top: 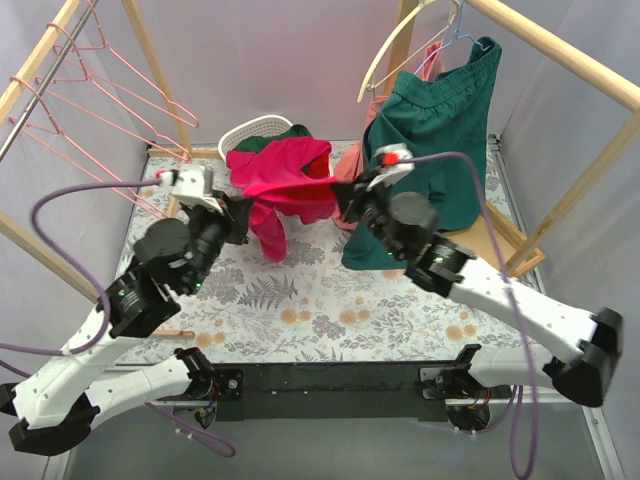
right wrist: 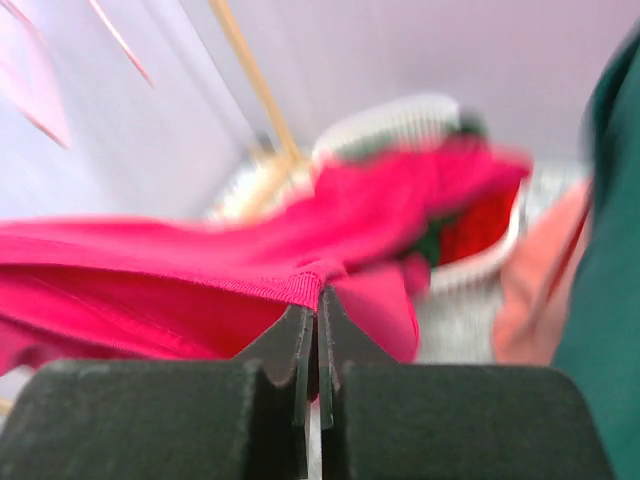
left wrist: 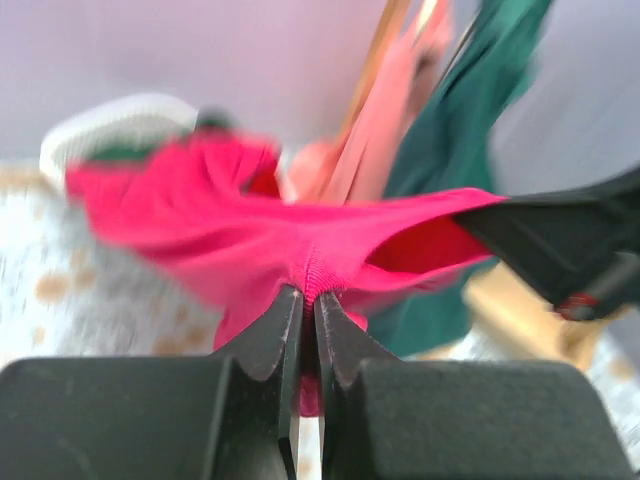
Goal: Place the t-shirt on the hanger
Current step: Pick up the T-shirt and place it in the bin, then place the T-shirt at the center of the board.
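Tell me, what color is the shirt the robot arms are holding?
The t-shirt is plain magenta, a deep pinkish red; the top external view shows it best.

Desk [top: 330,310] spread with a pale leaf-and-flower print. At 12 o'clock, white slatted basket [top: 250,130] heaped with cloth. At 3 o'clock, wooden frame foot [top: 525,262] resting on the edge.

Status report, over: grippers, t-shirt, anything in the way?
Left gripper and right gripper shut on the t-shirt, stretched between them. Pink wire hangers on the left rail, none taken. Green garment hangs close behind right arm.
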Available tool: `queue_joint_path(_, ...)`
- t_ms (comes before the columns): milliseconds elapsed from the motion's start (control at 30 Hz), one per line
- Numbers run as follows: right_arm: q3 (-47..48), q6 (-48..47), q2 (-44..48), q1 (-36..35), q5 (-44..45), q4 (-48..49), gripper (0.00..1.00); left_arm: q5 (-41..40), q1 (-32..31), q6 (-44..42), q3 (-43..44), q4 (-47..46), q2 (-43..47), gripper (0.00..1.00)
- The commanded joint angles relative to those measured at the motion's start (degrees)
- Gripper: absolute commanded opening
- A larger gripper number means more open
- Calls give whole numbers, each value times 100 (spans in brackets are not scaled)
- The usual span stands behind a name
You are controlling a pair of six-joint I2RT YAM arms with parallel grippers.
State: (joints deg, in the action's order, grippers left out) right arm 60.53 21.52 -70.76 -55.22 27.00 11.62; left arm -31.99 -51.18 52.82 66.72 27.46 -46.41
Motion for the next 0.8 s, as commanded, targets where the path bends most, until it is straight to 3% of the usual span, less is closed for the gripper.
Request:
queue_joint_path(0,1160,-1105,844,-15,95,-282,1,490,-15,-965,859,-1839,28,0)
queue_joint_path(100,2145,-1483,766,-15,-160,-581,1,877,-6,-1273,1402,-2533,-210,0)
queue_joint_path(300,3394,-1844,353,-6,-196,-1223,1,1168,-15,-1423,2056,-2457,-754,0)
queue_joint_path(533,3351,-1915,37,11,349,-1978,1,633,-15,-1117,1118,-2158,-738,0)
queue_joint_path(633,2810,-1389,-61,274,306,-2391,1,221,-15,-607,442,-1886,-738,0)
queue_joint_path(767,1651,-325,158,1467,-1262,-2814,1,-334,-15,534,-359,-1272,-825,0)
